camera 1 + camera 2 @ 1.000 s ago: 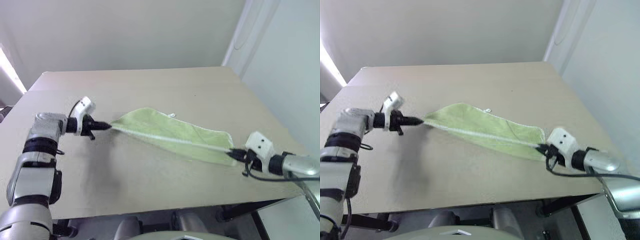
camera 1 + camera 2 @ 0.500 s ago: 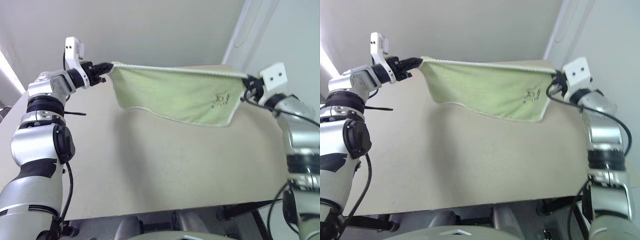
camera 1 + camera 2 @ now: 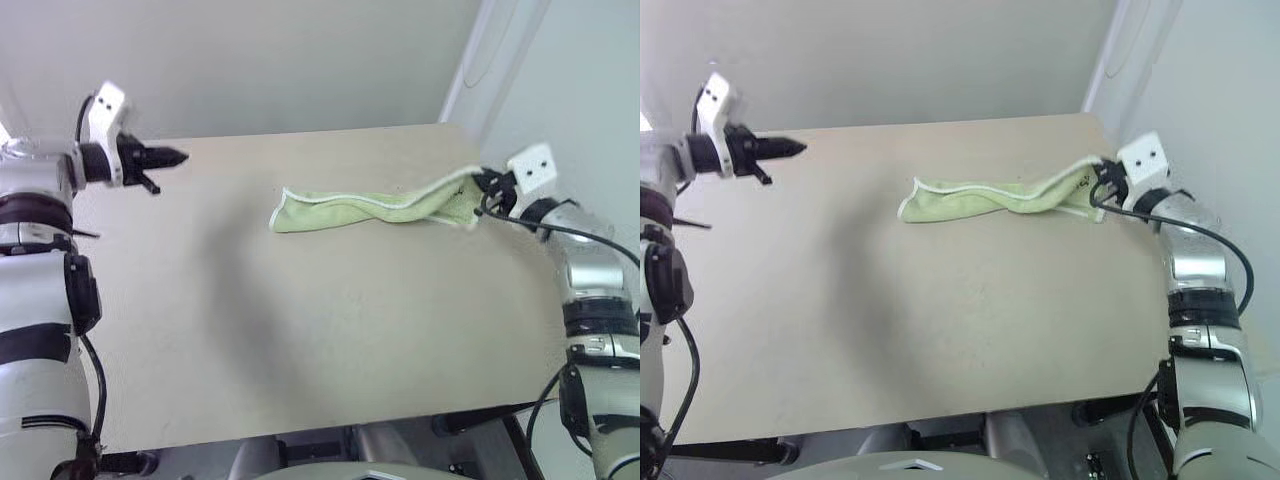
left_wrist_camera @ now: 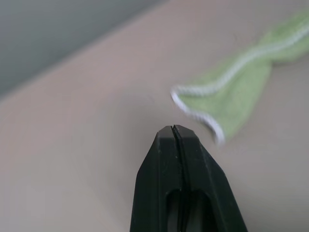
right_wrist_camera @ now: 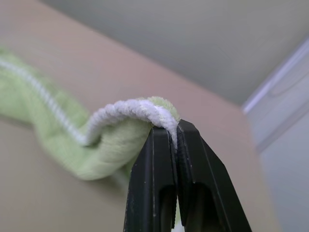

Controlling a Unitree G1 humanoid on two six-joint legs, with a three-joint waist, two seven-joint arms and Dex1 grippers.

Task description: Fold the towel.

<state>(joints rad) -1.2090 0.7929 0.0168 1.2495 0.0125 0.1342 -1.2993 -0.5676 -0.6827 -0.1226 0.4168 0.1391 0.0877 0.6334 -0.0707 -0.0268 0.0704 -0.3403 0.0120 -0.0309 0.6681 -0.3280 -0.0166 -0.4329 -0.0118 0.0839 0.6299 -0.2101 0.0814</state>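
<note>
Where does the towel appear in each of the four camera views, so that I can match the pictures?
Left eye view: the towel lies bunched across the far right part of the table, its right end in the right gripper.
Right eye view: the same strip, right of centre.
Left wrist view: its free, white-edged end beyond the shut left gripper.
Right wrist view: its white edging pinched between the fingers.
Shared landmark: the white edging.
</note>
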